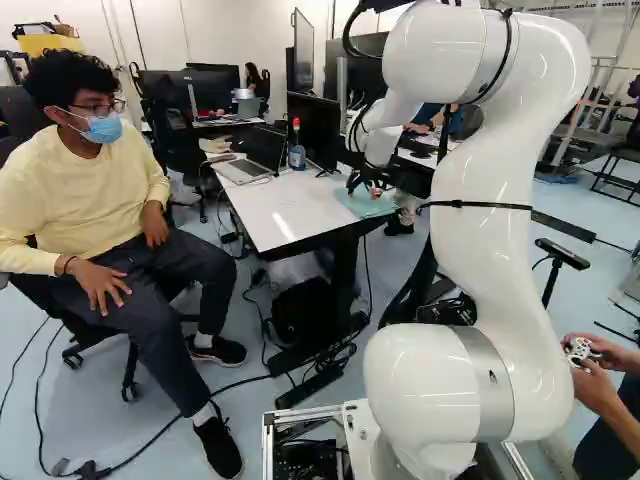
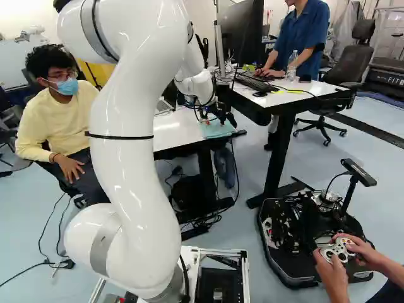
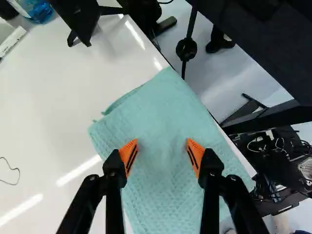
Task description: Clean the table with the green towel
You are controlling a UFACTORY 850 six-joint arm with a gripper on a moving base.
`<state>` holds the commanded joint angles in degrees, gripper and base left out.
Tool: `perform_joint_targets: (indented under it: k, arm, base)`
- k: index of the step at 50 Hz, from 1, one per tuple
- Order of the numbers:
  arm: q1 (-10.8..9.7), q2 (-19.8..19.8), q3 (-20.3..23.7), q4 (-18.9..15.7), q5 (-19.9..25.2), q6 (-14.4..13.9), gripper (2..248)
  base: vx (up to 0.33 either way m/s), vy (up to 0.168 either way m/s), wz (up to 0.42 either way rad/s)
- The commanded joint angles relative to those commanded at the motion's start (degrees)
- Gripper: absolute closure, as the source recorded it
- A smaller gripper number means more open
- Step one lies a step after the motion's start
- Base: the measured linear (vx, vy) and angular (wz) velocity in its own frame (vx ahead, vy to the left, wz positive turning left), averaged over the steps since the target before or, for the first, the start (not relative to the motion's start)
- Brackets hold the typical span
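Observation:
At the table's far right corner in the left base view, my gripper [image 1: 368, 188] is low over the pale green towel [image 1: 378, 206]. In the wrist view the gripper [image 3: 162, 145] stands open, its two orange-padded fingers well apart at the towel [image 3: 165, 117]. A slight rise in the cloth shows between the fingertips; whether the pads press on it I cannot tell. The towel lies mostly flat, with a folded edge on one side, along the edge of the white table [image 3: 53, 112].
A laptop [image 1: 245, 170], a blue bottle [image 1: 296, 155] and a black monitor [image 1: 313, 128] stand farther along the table. A thin wire loop [image 3: 10, 173] lies on it. Someone sits beside the table. Another desk [image 2: 287, 95] and a low black base [image 2: 303, 240] are at the right.

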<state>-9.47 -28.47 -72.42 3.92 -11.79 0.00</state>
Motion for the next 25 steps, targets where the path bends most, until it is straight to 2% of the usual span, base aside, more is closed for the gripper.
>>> perform_joint_targets:
  k: [3, 4, 8, 9, 13, 14, 19, 20, 24, 25]
  arm:
    - [0.0, 0.0, 0.0, 0.0, 0.0, 0.0, 94]
    - [0.0, 0.0, 0.0, 0.0, 0.0, 0.0, 106]
    - [0.0, 0.0, 0.0, 0.0, 0.0, 0.0, 106]
    - [0.0, 0.0, 0.0, 0.0, 0.0, 0.0, 117]
    - [0.0, 0.0, 0.0, 0.0, 0.0, 0.0, 117]
    - [0.0, 0.0, 0.0, 0.1, 0.0, 0.0, 129]
    - [0.0, 0.0, 0.0, 0.5, 0.4, 0.0, 129]
    - [0.0, 0.0, 0.0, 0.6, 0.4, 0.0, 140]
    - [0.0, 0.0, 0.0, 1.1, 0.9, 0.0, 140]
    - [0.0, 0.0, 0.0, 1.2, 1.0, 0.0, 152]
  base:
    - [0.0, 0.0, 0.0]
    - [0.0, 0.0, 0.0]
    - [0.0, 0.0, 0.0]
    - [0.0, 0.0, 0.0]
    - [0.0, 0.0, 0.0]
    - [0.0, 0.0, 0.0]
    - [0.0, 0.0, 0.0]
    - [0.0, 0.0, 0.0]
    - [0.0, 0.0, 0.0]
    - [0.0, 0.0, 0.0]
